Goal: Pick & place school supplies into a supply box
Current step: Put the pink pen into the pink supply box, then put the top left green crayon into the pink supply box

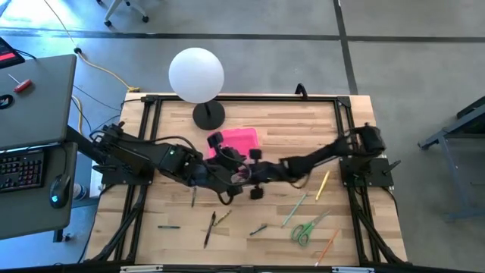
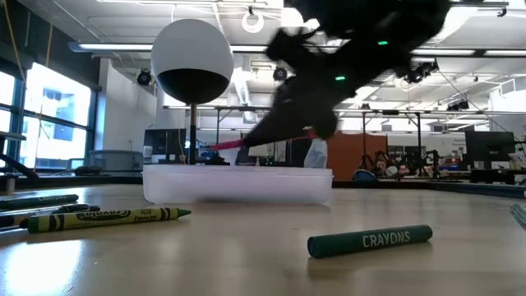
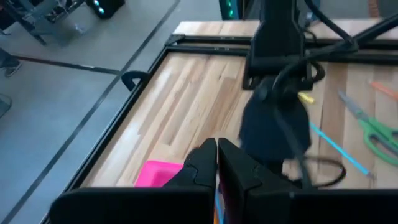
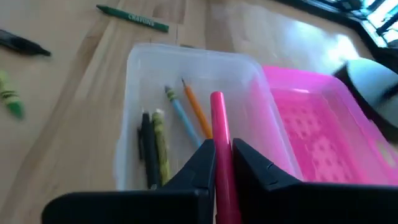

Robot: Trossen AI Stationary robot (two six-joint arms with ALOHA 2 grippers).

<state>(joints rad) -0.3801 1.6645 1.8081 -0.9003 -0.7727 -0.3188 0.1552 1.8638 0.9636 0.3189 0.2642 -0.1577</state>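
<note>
- The supply box point(image 4: 186, 112) sits mid-table, its lid point(image 4: 317, 130) just beside it.
- In the box lie several pencils point(image 4: 177, 118).
- A lamp point(image 1: 198, 80) stands behind the box.
- Scissors point(image 1: 307, 227) lie well right of the box, toward the front edge.
</note>
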